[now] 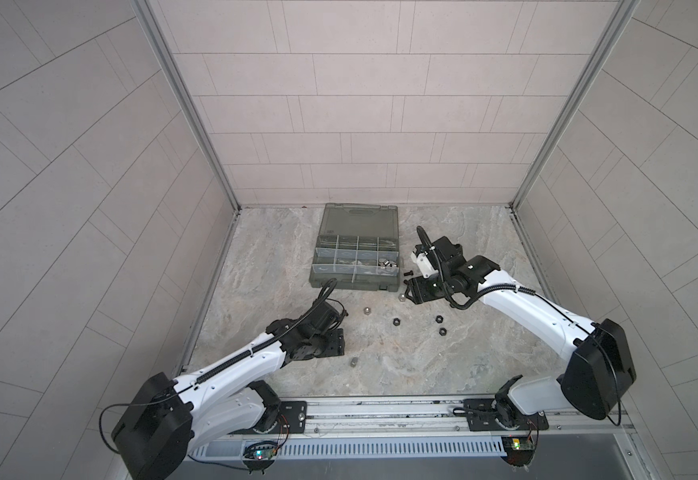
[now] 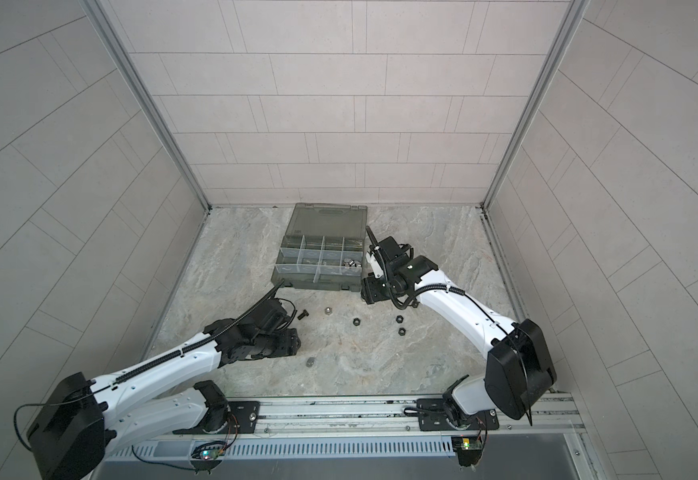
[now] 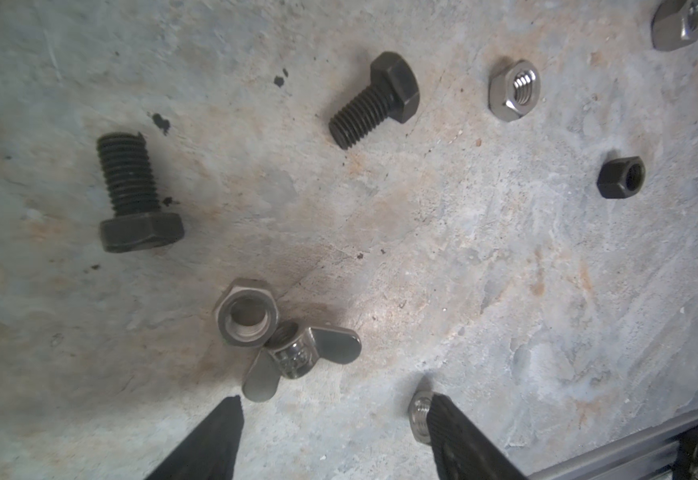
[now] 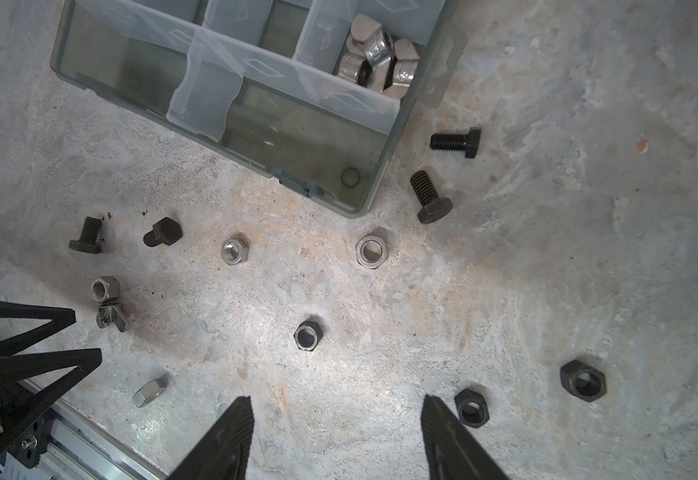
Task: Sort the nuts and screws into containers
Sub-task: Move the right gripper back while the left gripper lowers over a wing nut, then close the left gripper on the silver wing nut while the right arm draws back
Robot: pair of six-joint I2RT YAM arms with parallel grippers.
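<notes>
grey-green case (image 1: pixel 353 286): lies open to take parts | silver nuts (image 4: pixel 376 62): piled in one right-end cell, apparently sorted | black screws (image 4: pixel 430 197), hex nuts (image 4: pixel 308 336): loose in front of case, unsorted | left gripper (image 3: pixel 333 400), right gripper (image 4: pixel 337 399): fingers apart, empty, seemingly poised to pick

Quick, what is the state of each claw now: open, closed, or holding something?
Left claw: open, holding nothing.
Right claw: open, holding nothing.
</notes>
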